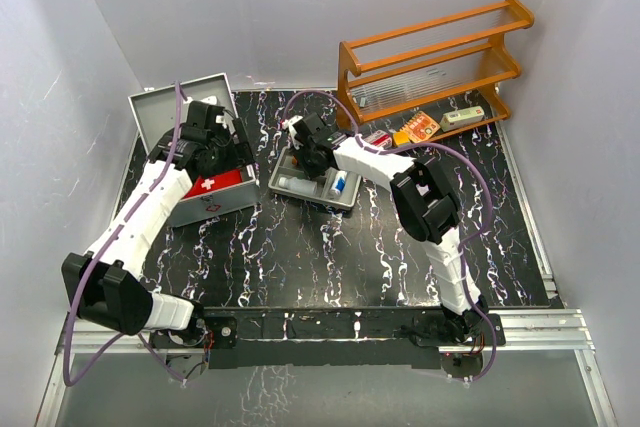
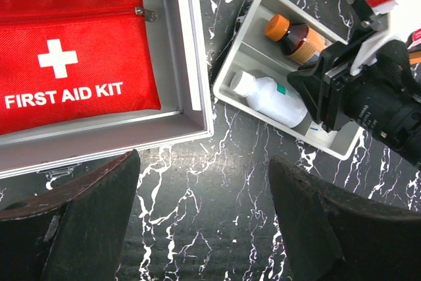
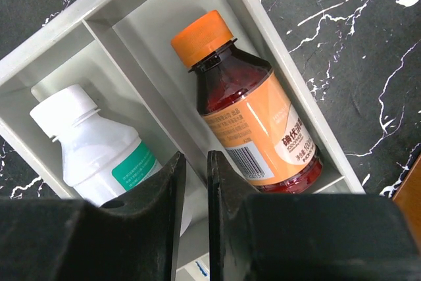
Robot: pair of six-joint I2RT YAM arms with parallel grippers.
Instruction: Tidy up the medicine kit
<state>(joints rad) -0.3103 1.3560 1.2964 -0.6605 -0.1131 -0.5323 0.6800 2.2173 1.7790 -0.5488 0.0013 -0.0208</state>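
The medicine kit [image 1: 215,209] stands open at the left, its lid [image 1: 180,107] raised, with a red first aid pouch [image 2: 72,57] lying inside. To its right is a grey divided tray [image 2: 250,31] holding a brown bottle with an orange cap [image 3: 256,123] and a white bottle [image 3: 99,146]. My left gripper [image 2: 204,182] hovers open over bare table between kit and tray. My right gripper [image 3: 196,162] reaches into the tray, its fingers nearly together on either side of the divider wall between the two bottles.
A wooden rack [image 1: 440,57] stands at the back right, with small boxes [image 1: 420,127] and a flat pack [image 1: 462,118] on the table under it. A small white item [image 1: 340,185] with a blue label lies in the tray's right compartment. White walls enclose the table.
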